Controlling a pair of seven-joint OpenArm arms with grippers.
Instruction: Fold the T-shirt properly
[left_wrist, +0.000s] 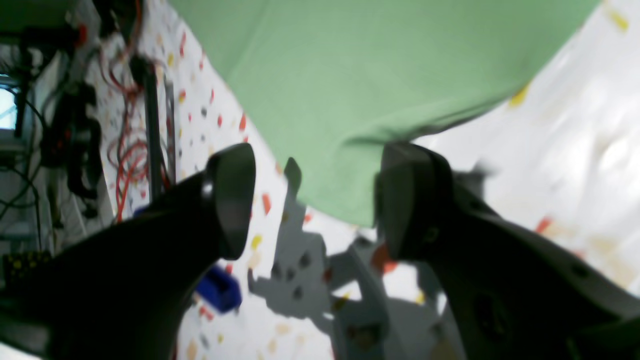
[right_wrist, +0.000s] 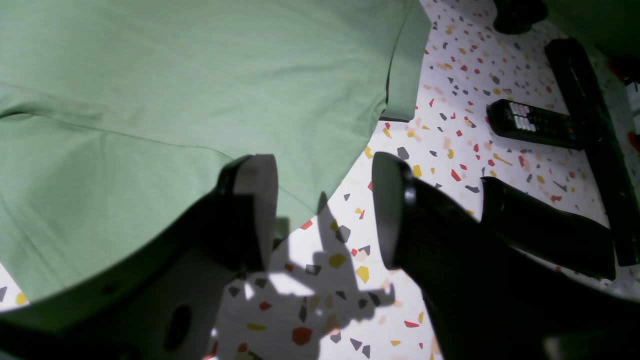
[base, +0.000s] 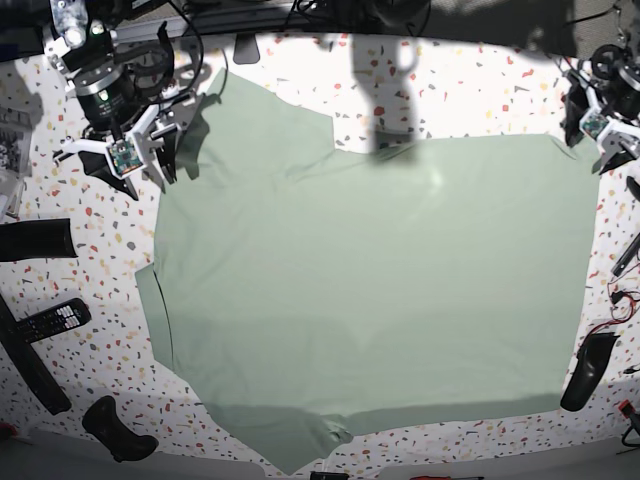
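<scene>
The T-shirt (base: 360, 290) lies spread flat over most of the speckled table, pale sage green. In the base view my right gripper (base: 140, 172) hovers at the shirt's upper left edge, and my left gripper (base: 590, 135) at its upper right corner. Seen from the right wrist, the right gripper (right_wrist: 325, 210) is open; one finger hangs over the T-shirt (right_wrist: 150, 100) edge, the other over bare table. The left gripper (left_wrist: 310, 200) is open too, with a corner of the T-shirt (left_wrist: 350, 75) lying just beyond its fingertips. Neither gripper holds anything.
A black remote control (base: 50, 320) lies left of the shirt, with a long black bar (base: 30, 365) and dark handles (base: 35, 240) near it. Another dark handle (base: 590, 370) lies at the right edge. Red cables (left_wrist: 125, 150) and a blue object (left_wrist: 220, 287) sit beside the left gripper.
</scene>
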